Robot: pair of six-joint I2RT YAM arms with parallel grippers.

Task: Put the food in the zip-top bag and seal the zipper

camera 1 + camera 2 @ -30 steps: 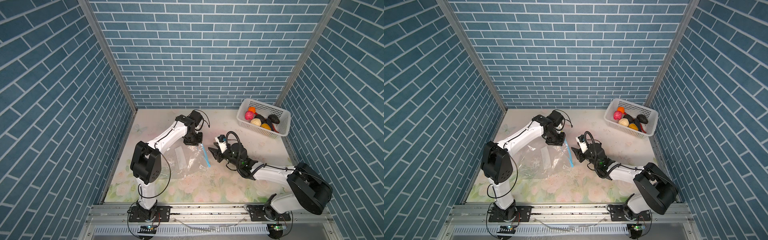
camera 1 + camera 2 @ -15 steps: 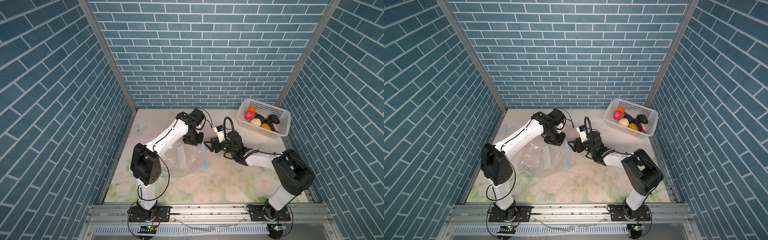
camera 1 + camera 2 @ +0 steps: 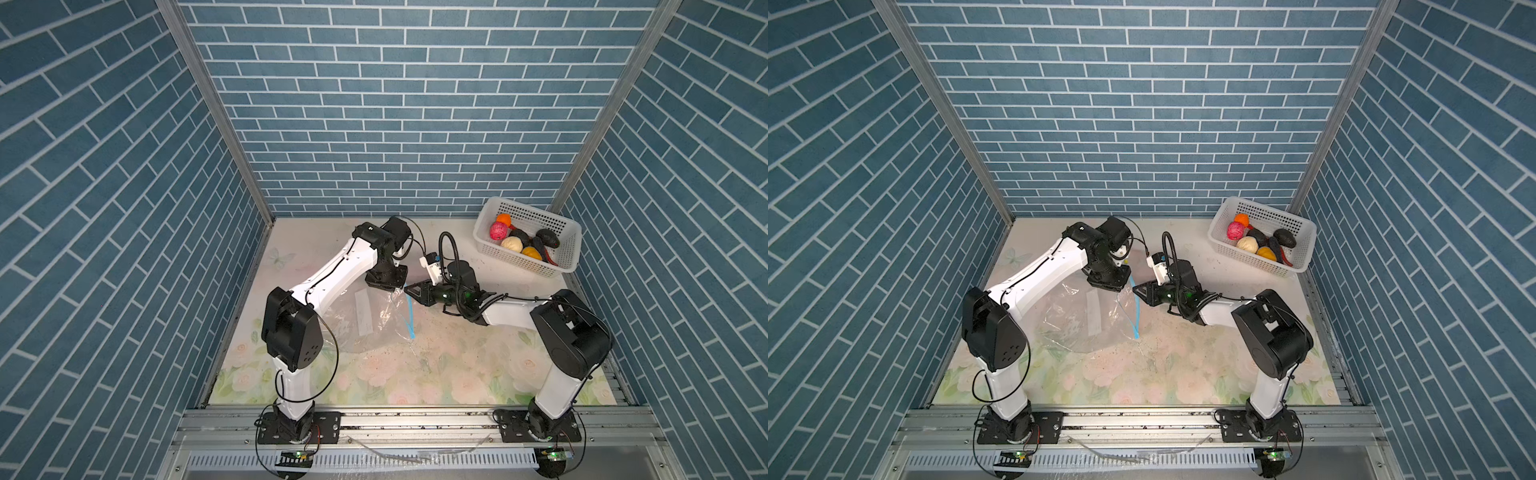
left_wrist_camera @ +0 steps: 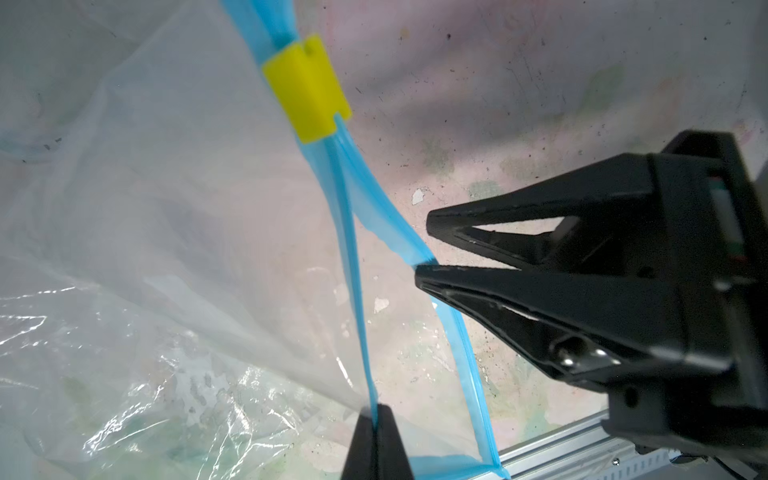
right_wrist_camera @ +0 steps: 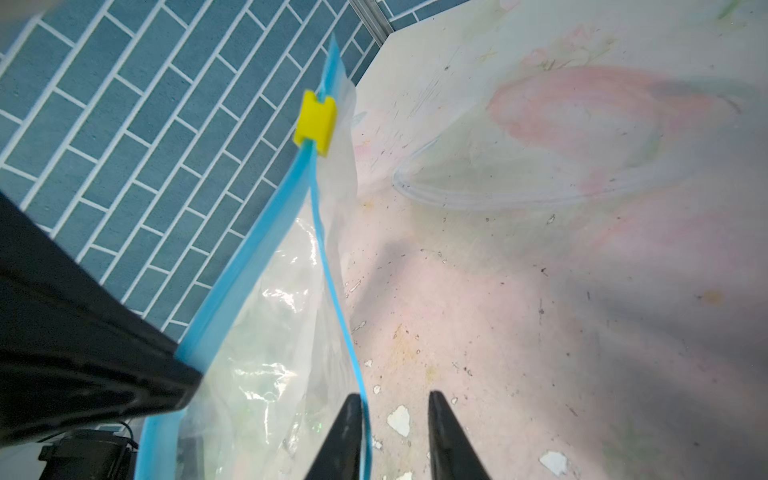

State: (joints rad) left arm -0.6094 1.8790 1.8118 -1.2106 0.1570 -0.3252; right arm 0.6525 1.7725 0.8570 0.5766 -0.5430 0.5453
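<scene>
The clear zip-top bag (image 3: pixel 365 328) lies on the floral mat, its mouth raised toward both grippers. My left gripper (image 4: pixel 376 409) is shut on one lip of the light blue zipper (image 4: pixel 349 249), below the yellow slider (image 4: pixel 305 89). My right gripper (image 5: pixel 392 397) stands open with a narrow gap. The zipper's other lip (image 5: pixel 332 270) runs along the inside of one of its fingers. In both top views the two grippers meet at the bag's mouth (image 3: pixel 409 291) (image 3: pixel 1134 289). The food (image 3: pixel 519 243) sits in the white basket, several coloured balls, black lumps and a red strip.
The white perforated basket (image 3: pixel 519 266) stands at the back right corner, close to the brick wall. A white label (image 3: pixel 363 311) shows on the bag. Blue brick walls close in three sides, and a metal rail (image 3: pixel 395 419) runs along the front.
My right gripper has shifted a little at the bag's mouth and narrowed its jaws round the zipper lip. The left gripper stayed shut on the bag's edge.
</scene>
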